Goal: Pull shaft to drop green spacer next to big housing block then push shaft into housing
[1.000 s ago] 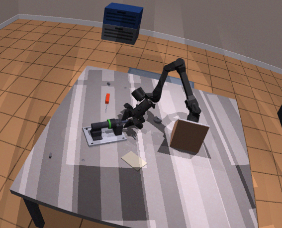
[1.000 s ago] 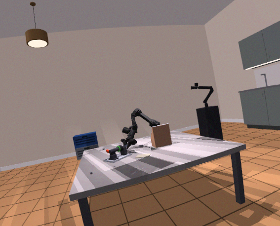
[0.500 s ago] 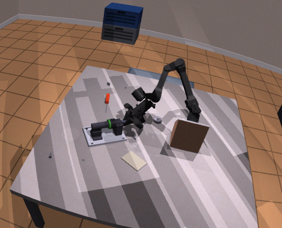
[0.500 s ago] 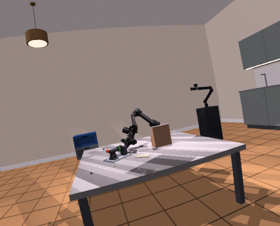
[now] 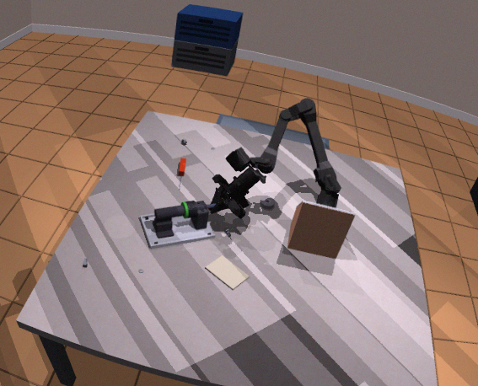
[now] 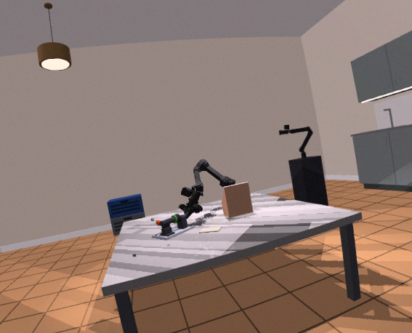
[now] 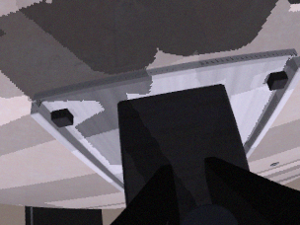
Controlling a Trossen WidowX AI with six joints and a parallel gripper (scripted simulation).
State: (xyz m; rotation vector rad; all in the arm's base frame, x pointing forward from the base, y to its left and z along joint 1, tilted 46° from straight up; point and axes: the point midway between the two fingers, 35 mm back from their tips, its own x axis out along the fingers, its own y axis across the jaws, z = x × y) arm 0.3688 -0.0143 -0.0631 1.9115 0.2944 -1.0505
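Note:
A light base plate point(image 5: 179, 241) point(image 7: 173, 81) carries two dark uprights, the right block point(image 5: 200, 217) point(image 6: 182, 222) point(image 7: 183, 133) and the left support point(image 5: 163, 228) point(image 6: 166, 230). A thick dark cylinder point(image 5: 167, 211) lies level on the left support. The green spacer point(image 5: 185, 209) point(image 6: 175, 218) is upright on the shaft line, between that cylinder and the right block. The shaft's grey end point(image 5: 212, 206) point(image 7: 209, 215) sticks out right of the block. My gripper point(image 5: 214, 206) point(image 7: 188, 172) is shut on this shaft end. Its grip is partly hidden by the fingers.
A brown box point(image 5: 322, 229) point(image 6: 237, 200) stands to the right. A cream card point(image 5: 227, 272) lies in front. A red-handled screwdriver point(image 5: 182, 167) lies behind the plate. A dark round part point(image 5: 267, 203) lies right of the gripper, and a small part point(image 5: 228, 232) near the plate's right end.

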